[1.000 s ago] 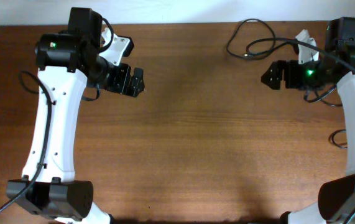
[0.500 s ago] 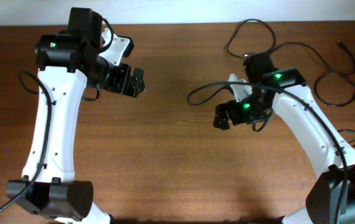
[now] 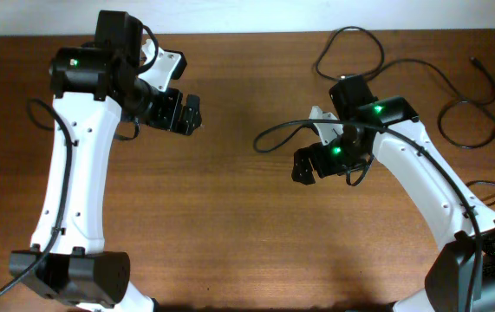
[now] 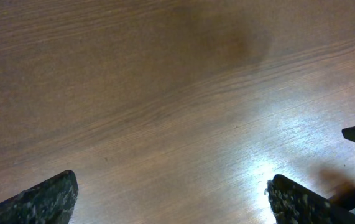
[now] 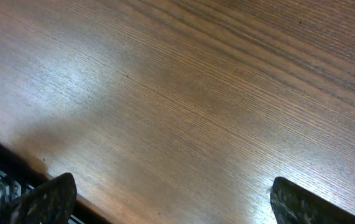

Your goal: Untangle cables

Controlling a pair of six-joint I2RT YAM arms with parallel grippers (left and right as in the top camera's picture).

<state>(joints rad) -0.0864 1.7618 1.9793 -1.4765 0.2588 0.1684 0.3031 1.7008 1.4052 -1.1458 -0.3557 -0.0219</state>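
- Brown wood is all that lies under both pincers. It is the table (image 3: pixel 247 217).
- The left pincer (image 3: pixel 183 113) hangs over the wood in the upper left part of the top view.
- Its two fingers (image 4: pixel 43 200) are far apart in the left wrist view, one in each low corner. Only bare wood shows between them, and it grips nothing.
- The right pincer (image 3: pixel 305 165) hangs near the middle of the table. It is well to the right of the left pincer and a bit nearer the front edge.
- Its fingers (image 5: pixel 304 202) are far apart too. Only wood shows between them, and it grips nothing.
- The cables (image 3: pixel 319 61) are thin and black. They lie on the wood behind the right pincer and off to its right, toward the far right corner.
- One cable makes a loop just behind the right arm (image 3: pixel 420 173). Others curl further to the right, and one ends in a small plug (image 3: pixel 473 61).
- The cables lie apart from the right pincer. They are well apart from the left pincer, far off to its right.
- A black wire (image 3: pixel 269 133) curves out on the left side of the right arm, just behind the right pincer. It is not one of the cables but the arm's own wire.
- In the right wrist view the table's edge shows in the low left corner, close to that side's finger.
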